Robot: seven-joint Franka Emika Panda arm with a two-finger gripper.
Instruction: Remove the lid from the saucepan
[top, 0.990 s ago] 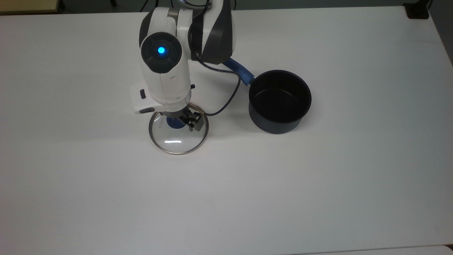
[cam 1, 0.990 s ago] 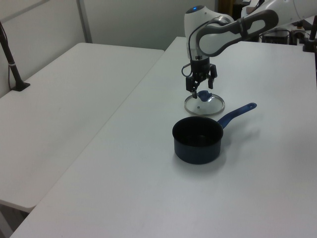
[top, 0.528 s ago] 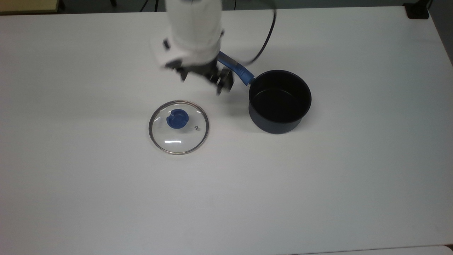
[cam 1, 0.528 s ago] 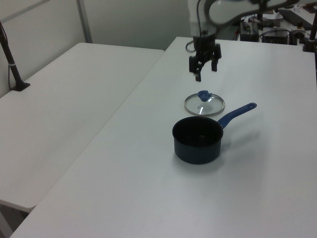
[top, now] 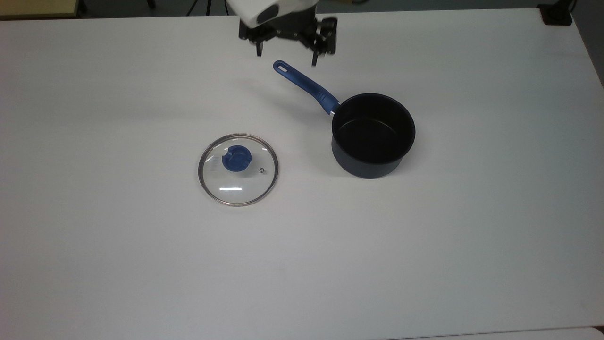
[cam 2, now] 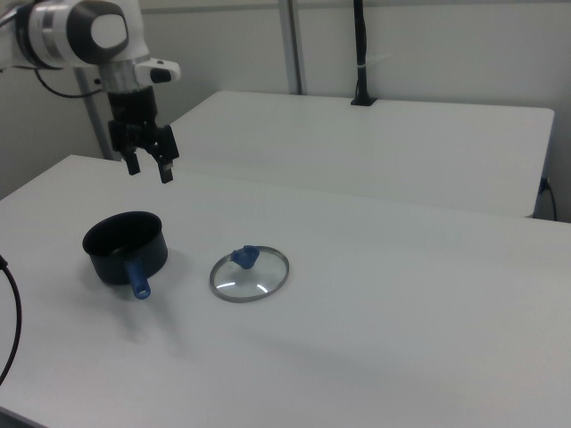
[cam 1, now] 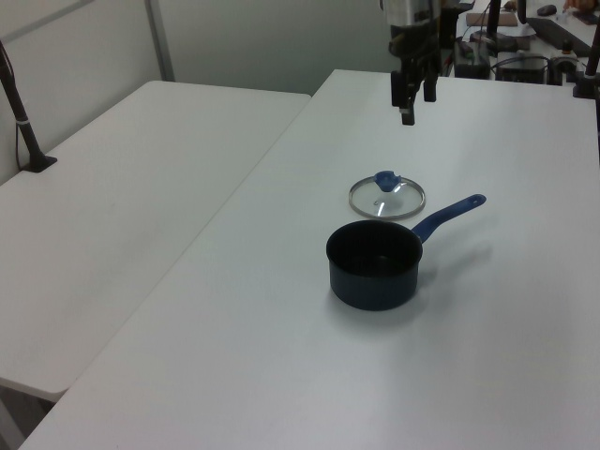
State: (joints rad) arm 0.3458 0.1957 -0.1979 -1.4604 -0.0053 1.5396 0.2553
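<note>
1. Table (top: 424, 264) – white and broad, bearing the pan and lid; a second white table (cam 1: 122, 187) stands beside it at the left view's left.
2. Arm (cam 2: 85, 31) – white with dark joints, reaching in from the right view's upper left, claw pointing down.
3. Pan (top: 373, 134) – dark navy, black inside, uncovered and upright on the table. It sits below the claw and off to the top view's right, well apart from it. Its blue handle (top: 306, 86) runs back toward the claw, the holed end lying just under the fingertips as the top view shows it; the left view shows the claw high above, touching nothing.
4. Lid (top: 238, 169) – clear glass with a steel rim, flat on the table and knob up, well below the claw and toward the top view's lower left. It lies apart from the pan, not touching it.
5. Claw (top: 286, 54) – released: its two black fingers (cam 2: 165, 172) stand apart with nothing between them, raised clear of the table.
6. Knob (top: 237, 157) – blue, at the lid's centre, with a small vent hole (top: 261, 170) just beside it.
</note>
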